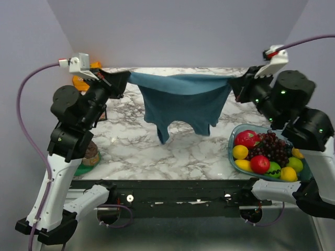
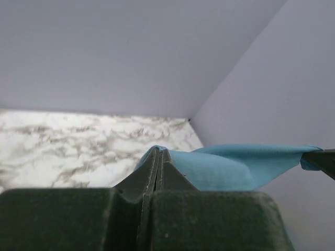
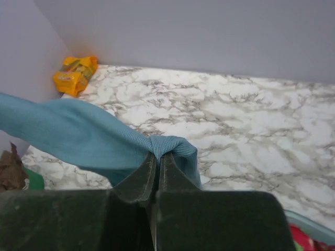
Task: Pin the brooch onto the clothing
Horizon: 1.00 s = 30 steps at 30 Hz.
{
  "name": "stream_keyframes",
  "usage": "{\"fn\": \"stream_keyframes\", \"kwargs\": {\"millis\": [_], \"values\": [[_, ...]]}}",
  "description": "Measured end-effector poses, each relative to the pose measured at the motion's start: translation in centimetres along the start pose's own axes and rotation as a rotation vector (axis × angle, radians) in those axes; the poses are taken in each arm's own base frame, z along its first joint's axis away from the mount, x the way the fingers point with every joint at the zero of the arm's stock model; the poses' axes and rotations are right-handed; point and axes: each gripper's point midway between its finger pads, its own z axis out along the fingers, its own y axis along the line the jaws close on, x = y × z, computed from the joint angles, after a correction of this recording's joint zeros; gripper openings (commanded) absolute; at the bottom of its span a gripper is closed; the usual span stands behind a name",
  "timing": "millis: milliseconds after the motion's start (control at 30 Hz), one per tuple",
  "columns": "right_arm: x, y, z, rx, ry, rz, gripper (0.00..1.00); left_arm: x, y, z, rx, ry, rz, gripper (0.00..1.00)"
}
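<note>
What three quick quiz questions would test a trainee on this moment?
1. True or false: the clothing lies flat on the table.
2. What is the right gripper shut on? A) the brooch B) the clothing C) nothing
3. Is the brooch visible in any view?
Key: 1 false, it hangs stretched between the left gripper and the right gripper. 2 B. 3 no.
</note>
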Motion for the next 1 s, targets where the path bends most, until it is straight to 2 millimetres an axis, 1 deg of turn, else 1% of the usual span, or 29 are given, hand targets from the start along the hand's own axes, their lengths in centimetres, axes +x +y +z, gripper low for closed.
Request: {"fn": "stream_keyframes", "kwargs": {"millis": [33,67,167,200,267,333,400,433,500,600,667,733,800,833,867,900,933,1000], "values": [[-1.8,0.1,-0.9,-0.020,-0.039,-0.010,0.01,-1.8,-1.1,-0.3,0.023,-0.039,0.009,0.00],[-4.1,0.4,-1.9,-0.052,-0.088,-0.018,0.01,-3.6,-2.2,-0.8,0.047,-0.078,0.019,0.00],[-8.6,1.4,-4.4,-0.136,-0.191,-0.033,0.01,-7.4,-4.6,-1.8,0.100,-0.157,0.034,0.00],[-9.6,1.7,-5.0,-0.162,-0.219,-0.036,0.01,-8.4,-5.4,-2.2,0.119,-0.179,0.037,0.00],[-10.5,2.3,-5.8,-0.212,-0.242,-0.046,0.01,-9.7,-6.4,-2.8,0.147,-0.204,0.040,0.00],[-10.5,2.7,-6.2,-0.243,-0.243,-0.051,0.01,-10.4,-7.1,-3.3,0.169,-0.217,0.043,0.00],[-10.0,3.0,-5.8,-0.253,-0.229,-0.057,0.01,-10.4,-7.4,-3.1,0.179,-0.210,0.043,0.00],[-9.3,3.1,-5.1,-0.248,-0.208,-0.064,0.01,-10.3,-7.4,-3.0,0.180,-0.207,0.041,0.00],[-7.7,3.2,-3.1,-0.225,-0.156,-0.077,0.01,-9.2,-6.8,-1.7,0.167,-0.169,0.039,0.00],[-4.3,2.9,1.1,-0.193,-0.047,-0.086,0.01,-6.3,-4.7,1.3,0.114,-0.086,0.034,0.00],[-1.3,2.0,5.0,-0.154,0.046,-0.085,0.01,-4.2,-2.5,3.6,0.061,-0.028,0.037,0.00],[1.5,1.1,8.6,-0.128,0.140,-0.081,0.01,-1.8,0.2,6.1,0.001,0.036,0.040,0.00],[3.1,0.4,11.6,-0.120,0.201,-0.071,0.01,0.0,3.2,8.4,-0.058,0.088,0.040,0.00],[3.3,0.2,12.9,-0.119,0.218,-0.064,0.01,0.6,4.3,9.3,-0.079,0.106,0.041,0.00],[2.9,0.5,14.2,-0.131,0.219,-0.059,0.01,1.0,5.4,10.3,-0.101,0.126,0.041,0.00],[2.2,0.4,15.0,-0.133,0.205,-0.054,0.01,1.0,6.2,11.5,-0.109,0.134,0.043,0.00],[1.2,0.6,15.6,-0.143,0.184,-0.054,0.01,0.9,6.8,12.4,-0.113,0.139,0.045,0.00],[-1.5,1.1,15.9,-0.164,0.121,-0.059,0.01,-0.4,6.8,13.9,-0.097,0.122,0.055,0.00]]}}
